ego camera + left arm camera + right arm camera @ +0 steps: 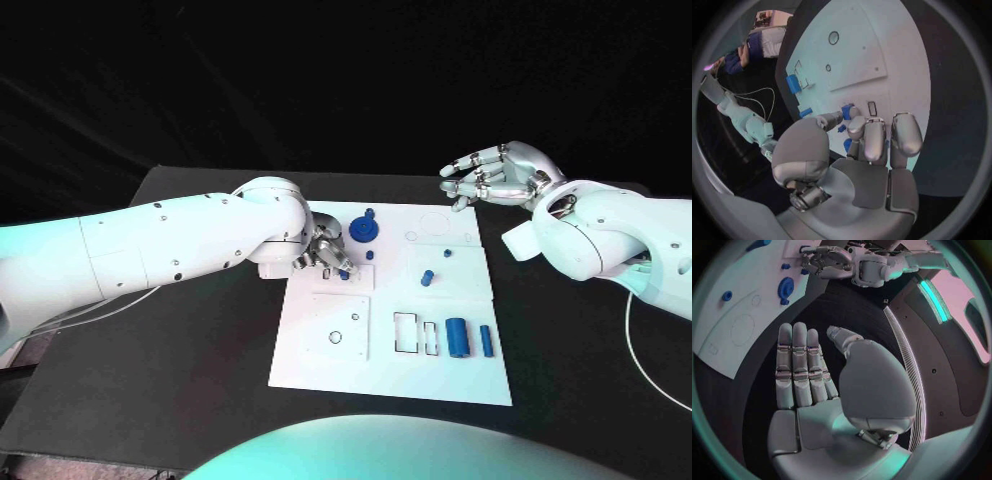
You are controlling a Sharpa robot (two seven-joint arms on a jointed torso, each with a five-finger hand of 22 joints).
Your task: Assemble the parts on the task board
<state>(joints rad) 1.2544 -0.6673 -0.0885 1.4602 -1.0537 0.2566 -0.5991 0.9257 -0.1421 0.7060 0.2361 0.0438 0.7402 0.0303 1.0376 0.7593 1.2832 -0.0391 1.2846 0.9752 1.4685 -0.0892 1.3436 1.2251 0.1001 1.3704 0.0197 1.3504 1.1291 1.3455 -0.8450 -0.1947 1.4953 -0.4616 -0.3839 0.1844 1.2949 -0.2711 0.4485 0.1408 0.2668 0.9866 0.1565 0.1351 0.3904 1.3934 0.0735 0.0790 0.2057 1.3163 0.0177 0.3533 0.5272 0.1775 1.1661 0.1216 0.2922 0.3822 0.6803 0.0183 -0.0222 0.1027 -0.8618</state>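
Looking down from the head camera, there's a black table with black backdrop all round, and the white task board sits in the middle of it. The blue parts are scattered on the board: a round disc-like part near the far edge, a small part mid-board, and a blue cylinder with a thinner blue piece just beside it toward the near right corner.

The left hand is down on the board's left side, fingers curled in close. The left wrist view gives what the head view can't: a small blue part pinched between the thumb and a fingertip, right over the board.

The right hand hangs off the board's far right corner, above the table, holding nothing. The right wrist view shows its fingers straight and side by side, thumb apart, palm bare.
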